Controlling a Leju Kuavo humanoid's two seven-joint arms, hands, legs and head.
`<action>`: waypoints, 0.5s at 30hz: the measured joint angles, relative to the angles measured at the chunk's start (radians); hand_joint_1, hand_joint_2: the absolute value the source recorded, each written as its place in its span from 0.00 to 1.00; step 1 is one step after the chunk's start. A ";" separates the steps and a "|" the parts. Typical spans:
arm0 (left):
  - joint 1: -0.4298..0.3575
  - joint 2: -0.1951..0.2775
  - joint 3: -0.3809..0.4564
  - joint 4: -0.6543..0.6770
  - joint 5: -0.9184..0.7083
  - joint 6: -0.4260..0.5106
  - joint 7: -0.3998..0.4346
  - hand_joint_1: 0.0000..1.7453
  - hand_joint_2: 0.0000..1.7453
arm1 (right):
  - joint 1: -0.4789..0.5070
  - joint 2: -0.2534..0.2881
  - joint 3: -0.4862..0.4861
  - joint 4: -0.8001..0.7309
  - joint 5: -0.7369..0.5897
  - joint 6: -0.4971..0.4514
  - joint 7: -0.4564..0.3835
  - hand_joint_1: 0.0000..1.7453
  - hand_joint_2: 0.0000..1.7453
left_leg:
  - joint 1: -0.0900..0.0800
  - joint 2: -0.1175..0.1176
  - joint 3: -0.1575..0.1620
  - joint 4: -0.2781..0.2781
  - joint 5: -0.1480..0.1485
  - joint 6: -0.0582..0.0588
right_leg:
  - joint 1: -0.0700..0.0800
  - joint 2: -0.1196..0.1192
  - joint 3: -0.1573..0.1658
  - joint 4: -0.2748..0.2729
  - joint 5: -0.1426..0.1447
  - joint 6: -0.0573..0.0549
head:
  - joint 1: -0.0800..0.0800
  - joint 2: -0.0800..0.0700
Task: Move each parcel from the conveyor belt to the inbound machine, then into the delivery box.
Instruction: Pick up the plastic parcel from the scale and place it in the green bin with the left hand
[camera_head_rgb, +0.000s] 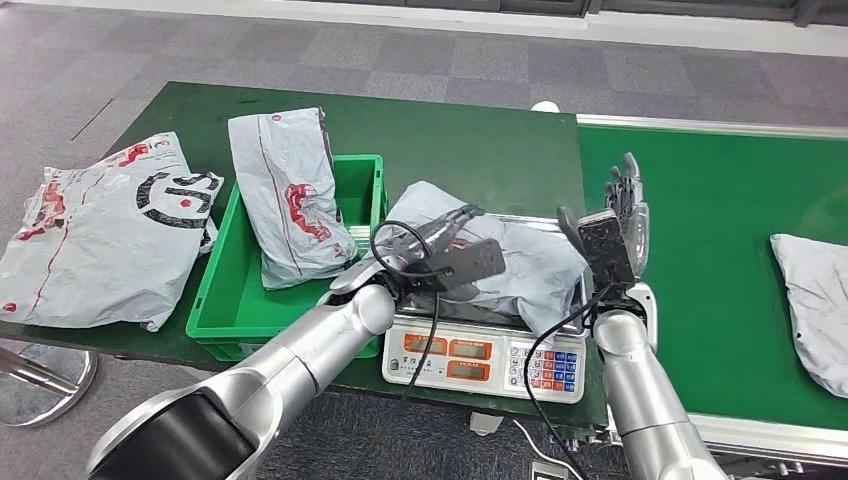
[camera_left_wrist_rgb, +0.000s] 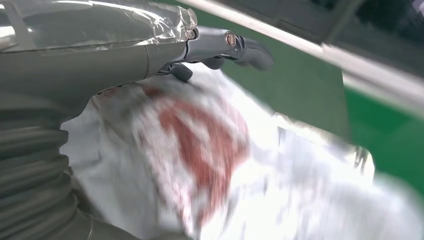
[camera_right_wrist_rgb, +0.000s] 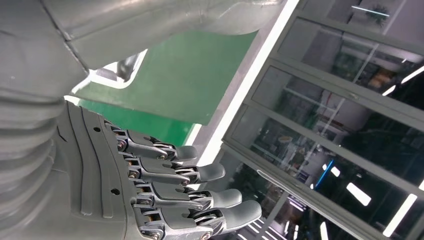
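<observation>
- Silver forearms fill the foreground of the head view; start with your left arm, whose left hand (camera_head_rgb: 452, 243) lies over the grey parcel (camera_head_rgb: 520, 262) on the weighing scale (camera_head_rgb: 487, 362). The left wrist view is blurred, so I cannot tell whether the fingers have closed on the plastic or merely rest on it.
- Leftmost on the desk (camera_head_rgb: 480, 150) lies a large printed mailer bag (camera_head_rgb: 105, 235), next to the green delivery box (camera_head_rgb: 232, 300), which already holds one parcel in the box (camera_head_rgb: 290, 200) leaning over its far rim.
- Get a firm grip on the loose film near the grey parcel's left end before lifting; soft plastic probably slips from a shallow hold.
- Carry it left and low over the box's near wall, and drop it into the free half beside the leaning one.
- Your right hand (camera_head_rgb: 622, 210) stands upright by the scale's right edge, fingers straight and spread, holding nothing; keep it off the pan.
- Farthest right, a waiting parcel (camera_head_rgb: 815, 300) sits on the conveyor belt (camera_head_rgb: 720, 200).
</observation>
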 joint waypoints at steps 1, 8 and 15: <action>0.000 0.000 -0.035 0.000 -0.013 -0.011 0.006 0.00 1.00 | -0.010 -0.006 -0.005 0.017 -0.010 0.006 -0.007 0.00 1.00 | 0.000 0.000 0.000 0.000 0.000 0.000 | 0.000 0.000 0.000 0.000 0.000 0.000 | 0.000 0.000; -0.004 0.000 -0.259 0.002 -0.100 -0.085 0.035 0.00 1.00 | -0.073 -0.032 -0.020 0.125 -0.037 0.009 -0.033 0.00 1.00 | 0.000 0.000 0.000 0.000 0.000 0.000 | 0.000 0.000 0.000 0.000 0.000 0.000 | 0.000 0.000; -0.016 0.000 -0.389 -0.001 -0.147 -0.145 0.067 1.00 1.00 | -0.094 -0.041 -0.021 0.180 -0.039 -0.005 -0.038 0.00 1.00 | 0.000 0.000 0.000 0.000 0.000 0.000 | 0.000 -0.001 0.001 0.000 0.000 0.000 | 0.000 0.000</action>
